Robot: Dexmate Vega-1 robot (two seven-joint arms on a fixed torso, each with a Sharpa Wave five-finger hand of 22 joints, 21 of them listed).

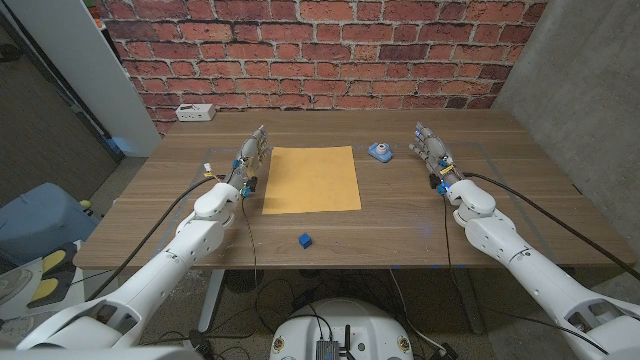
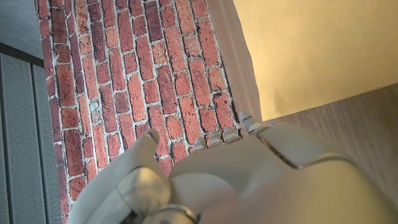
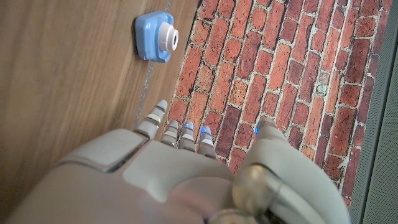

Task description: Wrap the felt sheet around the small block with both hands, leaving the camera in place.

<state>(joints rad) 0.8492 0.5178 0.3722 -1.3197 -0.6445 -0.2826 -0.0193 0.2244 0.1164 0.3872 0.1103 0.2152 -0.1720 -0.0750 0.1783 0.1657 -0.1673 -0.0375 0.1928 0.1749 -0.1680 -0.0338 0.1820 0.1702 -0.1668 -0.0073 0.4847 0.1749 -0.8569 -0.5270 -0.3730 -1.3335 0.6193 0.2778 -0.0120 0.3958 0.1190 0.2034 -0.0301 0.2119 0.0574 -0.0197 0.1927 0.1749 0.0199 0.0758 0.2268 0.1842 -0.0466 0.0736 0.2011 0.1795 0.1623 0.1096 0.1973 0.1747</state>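
We see the yellow felt sheet (image 1: 311,179) lying flat on the wooden desk (image 1: 400,225), approx. mid-desk. The small blue block (image 1: 304,240) sits apart from it, nearer the robot, just past the sheet's near edge. The blue toy camera (image 1: 379,151) stands to the sheet's right, toward the far side.

Left robot hand (image 1: 250,157) is right beside the sheet's left edge, fingers straight and reaching toward the brick wall (image 1: 320,40), holding nothing. Right robot hand (image 1: 432,147) is to the right of the camera, near but not touching, fingers likewise straight and a bit apart, holding nothing.

A white power strip (image 1: 194,112) lies at the desk's far left corner.

In the right wrist view we see the camera (image 3: 155,36) w/ its lens ring, beyond the fingertips (image 3: 186,127).
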